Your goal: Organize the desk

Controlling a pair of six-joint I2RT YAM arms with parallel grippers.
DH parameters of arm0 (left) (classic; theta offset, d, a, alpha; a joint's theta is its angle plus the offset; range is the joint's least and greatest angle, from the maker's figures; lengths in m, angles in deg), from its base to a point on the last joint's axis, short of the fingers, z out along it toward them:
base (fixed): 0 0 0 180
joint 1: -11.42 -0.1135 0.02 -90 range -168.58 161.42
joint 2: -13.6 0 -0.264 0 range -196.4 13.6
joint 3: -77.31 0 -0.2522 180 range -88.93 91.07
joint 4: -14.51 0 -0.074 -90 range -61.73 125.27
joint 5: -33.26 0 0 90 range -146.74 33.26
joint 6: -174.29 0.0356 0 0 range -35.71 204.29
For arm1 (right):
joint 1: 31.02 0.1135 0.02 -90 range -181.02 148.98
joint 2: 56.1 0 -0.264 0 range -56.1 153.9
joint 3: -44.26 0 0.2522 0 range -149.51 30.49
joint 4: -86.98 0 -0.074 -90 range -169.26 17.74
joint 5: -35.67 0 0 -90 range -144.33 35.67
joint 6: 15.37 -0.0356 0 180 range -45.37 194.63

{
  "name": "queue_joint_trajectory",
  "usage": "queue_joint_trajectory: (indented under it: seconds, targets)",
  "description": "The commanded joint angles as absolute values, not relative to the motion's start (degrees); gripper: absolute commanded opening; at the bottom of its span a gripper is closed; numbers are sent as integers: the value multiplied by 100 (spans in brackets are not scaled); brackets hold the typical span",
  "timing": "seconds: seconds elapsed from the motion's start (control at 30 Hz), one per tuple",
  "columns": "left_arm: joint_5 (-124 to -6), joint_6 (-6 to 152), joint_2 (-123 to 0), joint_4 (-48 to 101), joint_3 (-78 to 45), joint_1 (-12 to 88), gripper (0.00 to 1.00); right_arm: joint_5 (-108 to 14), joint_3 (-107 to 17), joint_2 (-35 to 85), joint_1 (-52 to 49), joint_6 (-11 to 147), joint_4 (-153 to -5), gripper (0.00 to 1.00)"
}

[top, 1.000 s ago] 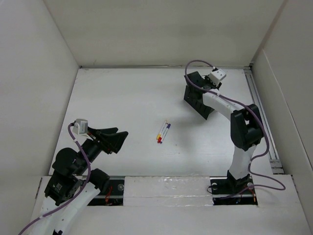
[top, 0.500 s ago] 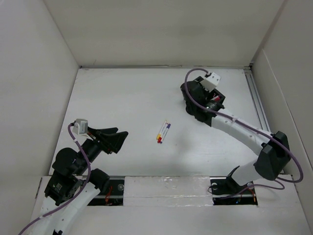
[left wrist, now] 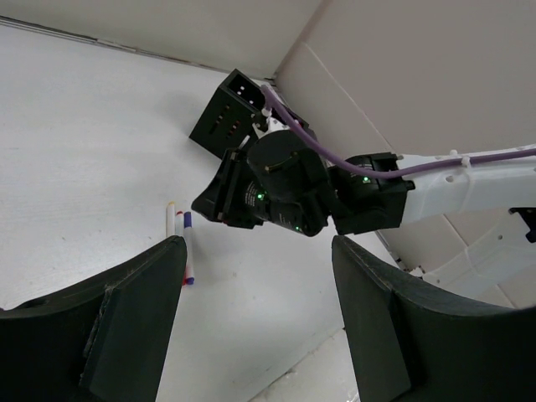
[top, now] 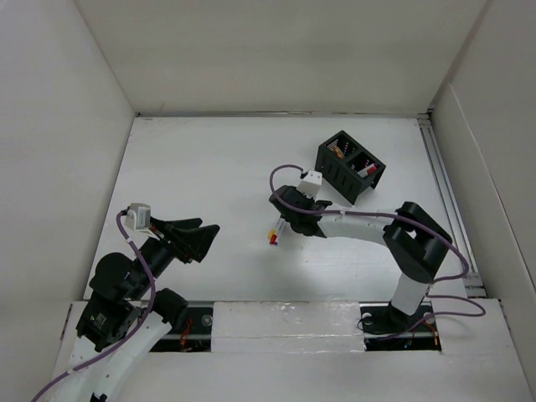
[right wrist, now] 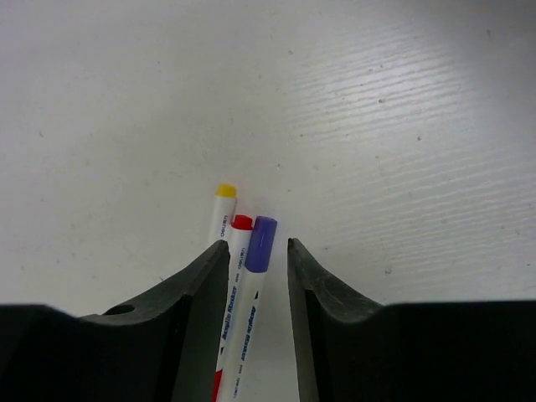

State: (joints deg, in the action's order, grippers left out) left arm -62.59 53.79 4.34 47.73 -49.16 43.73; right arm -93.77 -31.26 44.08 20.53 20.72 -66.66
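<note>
We see the right gripper (top: 281, 224) has swung from the black two-compartment organizer box (top: 349, 166) to three white colour-capped markers (right wrist: 251, 251) at the middle of the flat white desk (top: 209, 167). Its jaws stand apart astride them, gripping nothing, so we judge another pickup is next. The left gripper (top: 208, 241) waits open.

A robotics lab cell: white panel walls (top: 276, 50) box in the desk (top: 201, 159), robot arms (top: 360, 224) bolted at its edge.

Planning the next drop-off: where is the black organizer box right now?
Top view: the organizer box stands far right on the desk, near the metal rail, beyond the right claw and the three markers at centre.
</note>
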Motion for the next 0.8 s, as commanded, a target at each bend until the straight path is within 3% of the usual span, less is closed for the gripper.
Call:
queue_joint_trajectory:
  seconds: [0.0, 0.23, 0.77]
  targets:
    - [-6333, 5415, 358, 4514, -4964, 4403, 66, -9256, -3305, 4584, 2128, 1794, -6845, 40]
    - [-6324, 5415, 367, 4540, -4955, 4403, 66, -9221, -3191, 4682, 2181, 1513, -6819, 32]
    - [-6333, 5415, 454, 4505, -4955, 4403, 66, -9150, -3244, 5148, 2181, 1381, -6704, 26]
